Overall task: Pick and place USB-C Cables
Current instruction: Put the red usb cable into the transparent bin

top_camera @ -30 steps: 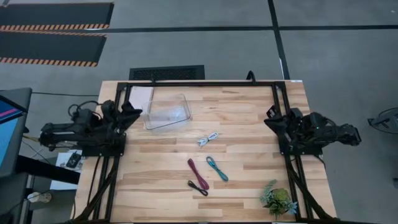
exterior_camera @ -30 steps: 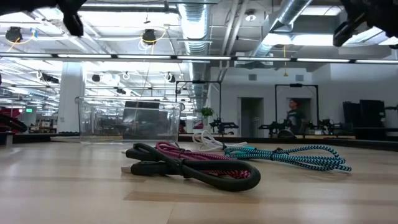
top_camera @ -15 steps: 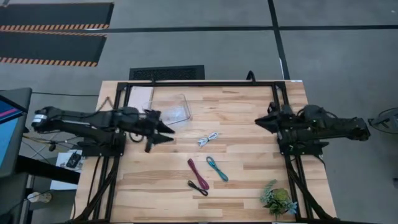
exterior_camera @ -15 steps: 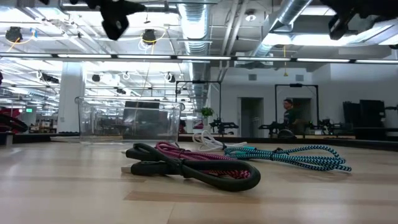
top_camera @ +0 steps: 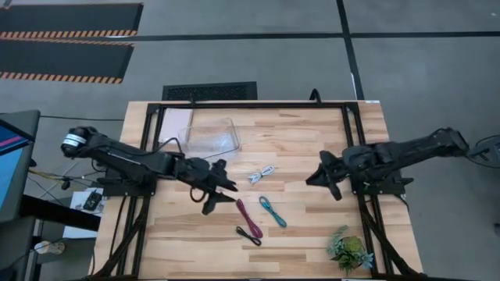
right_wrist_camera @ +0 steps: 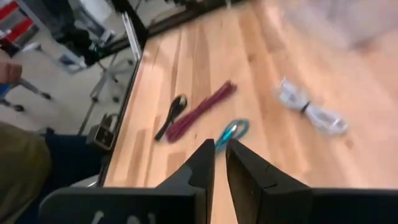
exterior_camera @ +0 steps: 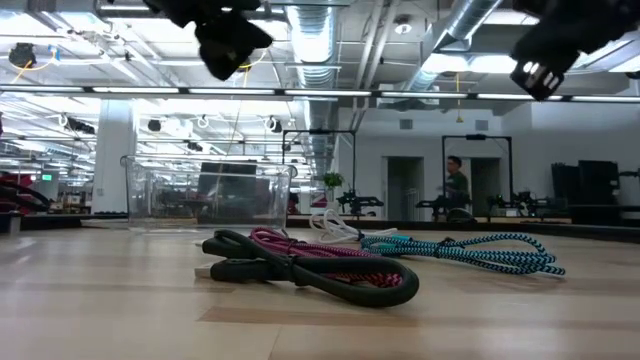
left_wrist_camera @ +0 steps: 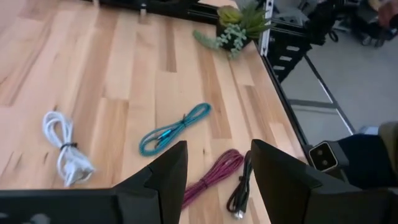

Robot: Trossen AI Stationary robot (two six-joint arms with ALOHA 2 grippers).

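Observation:
Four short coiled cables lie flat on the wooden table: white [top_camera: 262,173], maroon [top_camera: 247,212], teal [top_camera: 273,211] and black [top_camera: 248,234]. My left gripper [top_camera: 222,197] hangs open above the table, just left of the maroon cable and clear of it. In the left wrist view its fingers [left_wrist_camera: 217,149] frame the maroon cable [left_wrist_camera: 211,177] and black cable [left_wrist_camera: 239,193], with teal [left_wrist_camera: 174,129] and white [left_wrist_camera: 65,149] beyond. My right gripper [top_camera: 316,178] is slightly open, in the air to the right of the cables. Its wrist view [right_wrist_camera: 219,149] looks over teal [right_wrist_camera: 231,132], maroon [right_wrist_camera: 199,112], black [right_wrist_camera: 171,115] and white [right_wrist_camera: 311,109].
A clear plastic container [top_camera: 209,140] stands near the table's far left part. A small green potted plant [top_camera: 349,251] sits at the near right corner. Black frame rails run along the left and right table edges. A person stands far off in the room [exterior_camera: 455,190].
Both arms have stretched out from the table's sides toward its middle. My left gripper has travelled right and toward the near edge, ending beside the maroon cable. My right gripper has moved left and slightly nearer. The cables have stayed where they were.

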